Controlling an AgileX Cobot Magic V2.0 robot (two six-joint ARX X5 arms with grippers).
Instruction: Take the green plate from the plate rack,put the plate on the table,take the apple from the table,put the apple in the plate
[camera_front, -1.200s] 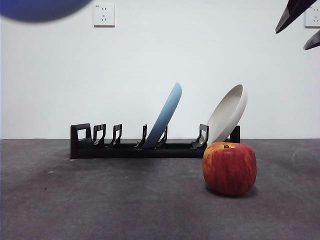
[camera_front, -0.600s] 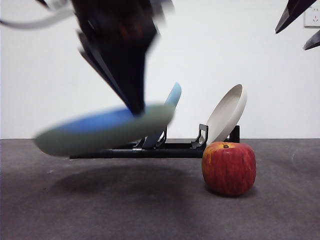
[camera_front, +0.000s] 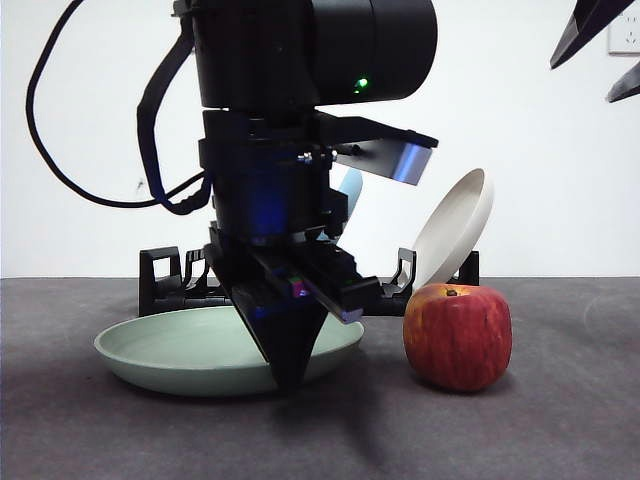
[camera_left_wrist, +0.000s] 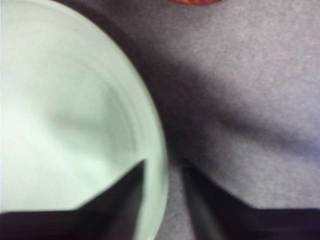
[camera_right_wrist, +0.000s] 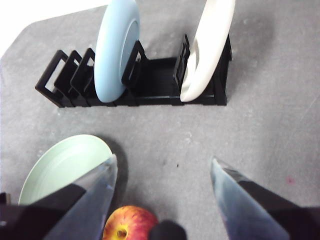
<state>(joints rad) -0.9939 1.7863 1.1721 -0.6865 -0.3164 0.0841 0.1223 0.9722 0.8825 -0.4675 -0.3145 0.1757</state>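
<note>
The pale green plate (camera_front: 180, 345) lies flat on the table (camera_front: 560, 420) in front of the black plate rack (camera_front: 165, 275). My left gripper (camera_front: 290, 385) comes straight down onto its near right rim. In the left wrist view the green plate (camera_left_wrist: 65, 110) fills one side, and the left gripper (camera_left_wrist: 164, 165) is opening at its rim, one jaw inside and one outside. The red apple (camera_front: 458, 335) stands on the table just right of the plate. My right gripper (camera_right_wrist: 164, 160) hangs open high above, looking down on the apple (camera_right_wrist: 129, 224), the plate (camera_right_wrist: 62, 162) and the rack (camera_right_wrist: 157, 85).
A light blue plate (camera_right_wrist: 116, 50) and a beige plate (camera_right_wrist: 210, 45) lean upright in the rack. In the front view the beige plate (camera_front: 455, 225) rises behind the apple. Black tips of the right gripper (camera_front: 582, 78) show at the top right corner.
The left arm has swung down into view with the green plate, which went from tilted in the air to lying flat on the table. The apple and right arm have not moved.
</note>
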